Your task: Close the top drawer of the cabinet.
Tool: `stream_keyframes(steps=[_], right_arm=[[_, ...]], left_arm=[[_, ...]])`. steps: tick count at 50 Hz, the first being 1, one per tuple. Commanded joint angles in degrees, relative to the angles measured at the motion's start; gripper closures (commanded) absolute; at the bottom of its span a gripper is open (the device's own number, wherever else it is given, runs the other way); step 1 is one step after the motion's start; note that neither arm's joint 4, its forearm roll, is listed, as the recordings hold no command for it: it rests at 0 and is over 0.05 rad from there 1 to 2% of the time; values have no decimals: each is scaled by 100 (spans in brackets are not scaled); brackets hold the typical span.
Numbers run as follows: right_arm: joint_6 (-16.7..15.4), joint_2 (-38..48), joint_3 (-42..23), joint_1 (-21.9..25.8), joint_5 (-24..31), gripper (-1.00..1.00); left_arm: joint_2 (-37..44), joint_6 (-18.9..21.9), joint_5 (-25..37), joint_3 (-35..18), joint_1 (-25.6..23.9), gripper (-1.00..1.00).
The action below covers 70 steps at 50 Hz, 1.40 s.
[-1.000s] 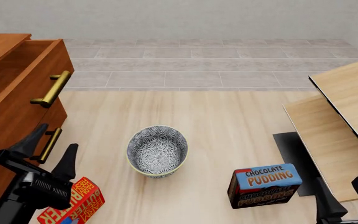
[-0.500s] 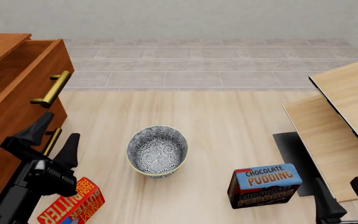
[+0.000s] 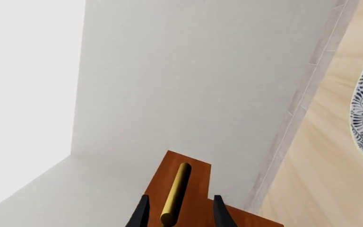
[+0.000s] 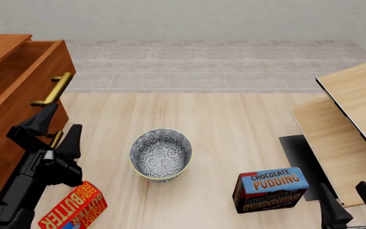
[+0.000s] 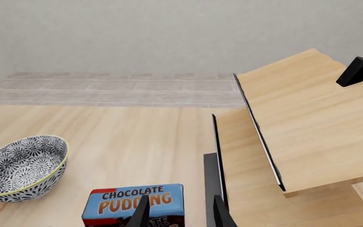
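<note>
Left gripper [image 4: 51, 128] is being held with fingers spread wide in front of the cabinet [image 4: 5, 138], just below the brass handle [image 4: 53, 89] of the top drawer [image 4: 24, 76].

That drawer is being shown pulled out at the far left of the front view, above a lower handle [image 4: 55, 139]. "CHOCOLATE PUDDING" is being displayed on a blue box [image 4: 271, 189], near which the right gripper [image 4: 351, 205] is being kept parted. "BUTTER" is being read on a red-and-yellow packet [image 4: 75, 207] beside a patterned bowl [image 4: 160, 154].

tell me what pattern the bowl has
The bowl has a dense black-and-white floral print with a yellowish rim, clearest in the wrist views.
</note>
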Motion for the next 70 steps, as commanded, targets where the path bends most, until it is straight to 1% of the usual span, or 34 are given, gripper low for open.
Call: stream_keyframes(steps=[1, 9, 11, 28, 35, 38, 40, 48, 56, 70], right_arm=[[-6, -1, 0, 76, 42, -100], [-13, -1, 0, 110, 62, -100], [-2, -1, 0, 115, 61, -100], [-18, -1, 0, 115, 82, -100], [-23, -2, 0, 147, 84, -100], [-26, -2, 0, 140, 91, -100], [-24, -2, 0, 144, 86, -100], [-12, -2, 0, 159, 71, -100], [-2, -2, 0, 168, 66, -100], [10, -2, 0, 165, 61, -100]], left_arm=[[186, 236, 0, -225, 15, -100], [272, 401, 0, -305, 49, -100], [269, 355, 0, -307, 77, -100], [370, 524, 0, -555, 345, -100], [530, 554, 0, -694, 473, -100], [638, 643, 0, -747, 475, -100], [700, 580, 0, -757, 508, -100], [904, 556, -1, -901, 681, -100], [1125, 595, -1, -1066, 812, -100], [1124, 590, -1, -995, 919, -100]])
